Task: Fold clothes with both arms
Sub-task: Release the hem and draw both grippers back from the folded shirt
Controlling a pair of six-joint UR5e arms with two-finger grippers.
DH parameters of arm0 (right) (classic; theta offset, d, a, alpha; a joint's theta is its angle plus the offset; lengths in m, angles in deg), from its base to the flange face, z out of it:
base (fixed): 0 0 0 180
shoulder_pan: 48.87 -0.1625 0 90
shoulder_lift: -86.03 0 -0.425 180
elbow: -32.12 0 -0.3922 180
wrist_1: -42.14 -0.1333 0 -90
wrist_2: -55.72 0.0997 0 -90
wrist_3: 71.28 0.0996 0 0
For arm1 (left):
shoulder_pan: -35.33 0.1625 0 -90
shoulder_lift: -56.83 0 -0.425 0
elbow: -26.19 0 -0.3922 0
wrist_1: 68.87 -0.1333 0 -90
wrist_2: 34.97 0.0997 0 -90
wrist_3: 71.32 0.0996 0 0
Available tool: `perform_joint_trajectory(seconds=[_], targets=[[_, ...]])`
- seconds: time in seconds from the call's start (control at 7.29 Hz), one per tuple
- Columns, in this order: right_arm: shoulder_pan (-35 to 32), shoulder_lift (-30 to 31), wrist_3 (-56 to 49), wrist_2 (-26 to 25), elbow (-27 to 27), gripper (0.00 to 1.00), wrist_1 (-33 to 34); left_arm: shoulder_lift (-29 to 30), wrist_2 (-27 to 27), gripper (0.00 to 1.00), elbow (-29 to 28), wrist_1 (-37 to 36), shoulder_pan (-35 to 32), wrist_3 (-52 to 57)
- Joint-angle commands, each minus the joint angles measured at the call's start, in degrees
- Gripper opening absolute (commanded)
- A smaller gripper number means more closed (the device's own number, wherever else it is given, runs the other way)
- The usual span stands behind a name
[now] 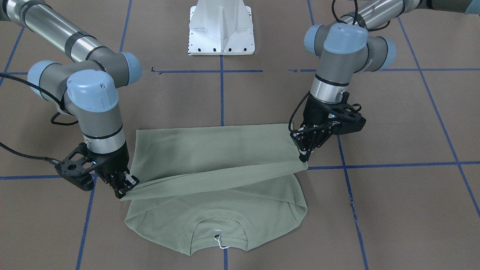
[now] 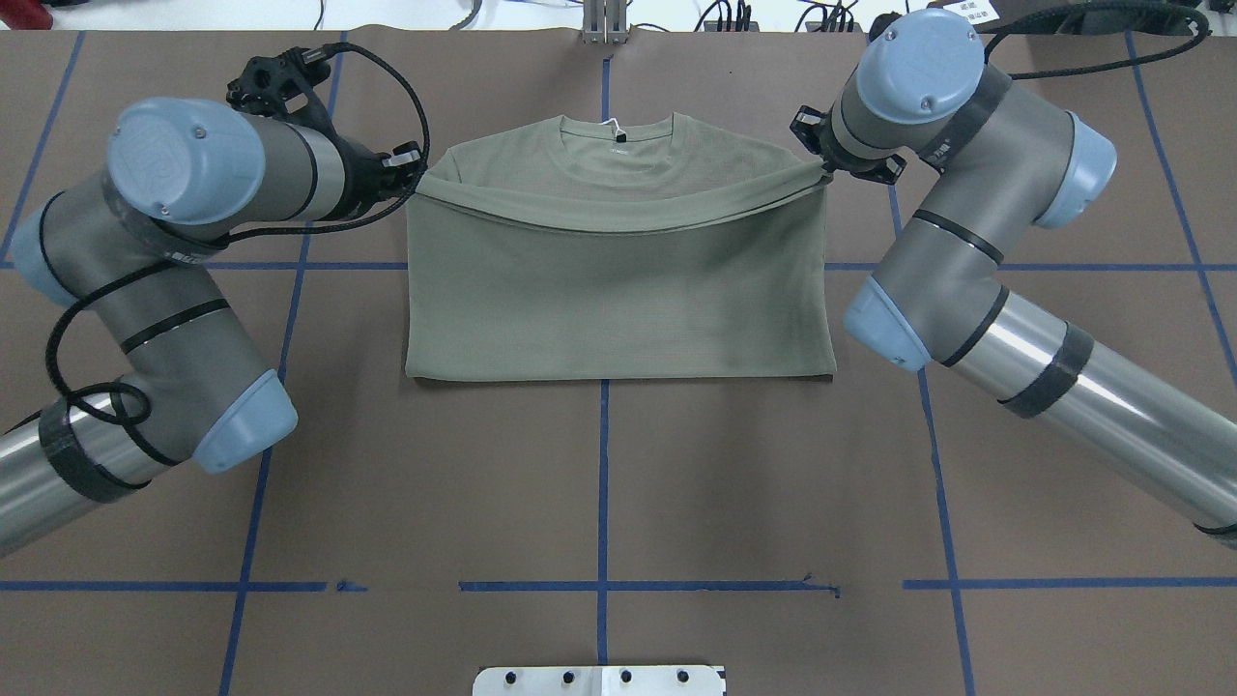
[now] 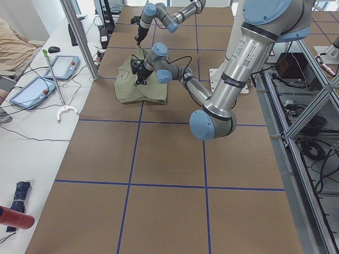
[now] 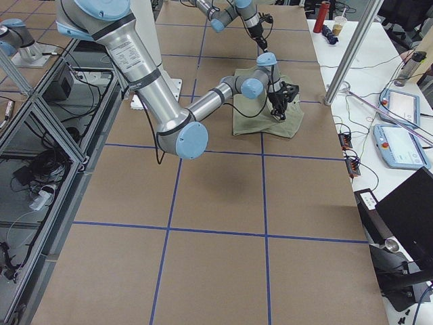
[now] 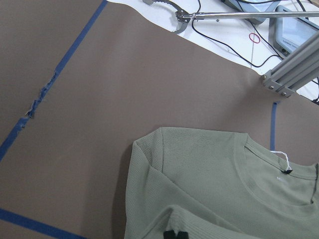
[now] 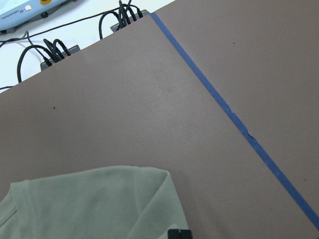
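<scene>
The sage-green shirt (image 2: pixel 618 290) lies flat on the brown table, its round collar (image 2: pixel 618 130) with the white tag string on the side away from the robot. Its lower half is doubled up over the chest, and the hem hangs as a taut band between my two grippers, a little short of the collar (image 1: pixel 219 228). My left gripper (image 2: pixel 414 172) (image 1: pixel 304 158) is shut on one hem corner, my right gripper (image 2: pixel 823 172) (image 1: pixel 125 191) on the other. The left wrist view shows the collar and shoulder of the shirt (image 5: pixel 224 189), the right wrist view the other shoulder of the shirt (image 6: pixel 89 204).
The white base pedestal (image 1: pixel 221 30) stands at the robot's side of the table. Blue tape lines (image 2: pixel 603 483) cross the brown surface. A white side bench carries tablets (image 3: pixel 32 90), cables and a metal post (image 3: pixel 79 39).
</scene>
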Motion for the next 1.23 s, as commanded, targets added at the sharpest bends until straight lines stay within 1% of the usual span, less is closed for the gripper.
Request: perform_joint_trajectory(seconds=[0.0,0.14,0.27,0.55,0.69,1.1], targets=[[-0.35,-2.20,-0.05,-0.17,-8.85,0.00,-6.74,1.85,3.32,0.00,-9.99,8.36,-0.13,0.03],[-0.44,-3.16,-0.05,-0.25,-10.88,0.00,-8.33,2.64,3.43,0.00,-11.16,9.02,-0.13,0.03],[-0.79,-4.12,-0.05,-0.43,-12.99,0.00,-8.52,2.65,3.61,0.00,-12.30,9.20,-0.13,0.03],[-1.24,-4.22,-0.06,-0.60,-13.53,0.00,-8.78,3.61,4.48,0.00,-13.36,9.38,-0.13,0.03],[-1.15,-4.31,0.03,-0.52,-13.88,0.00,-8.87,4.05,4.58,0.00,-15.45,11.03,-0.13,-0.05],[-1.15,-4.22,0.12,-0.61,-13.89,0.00,-9.13,4.58,5.28,0.00,-16.87,12.62,-0.49,-0.05]])
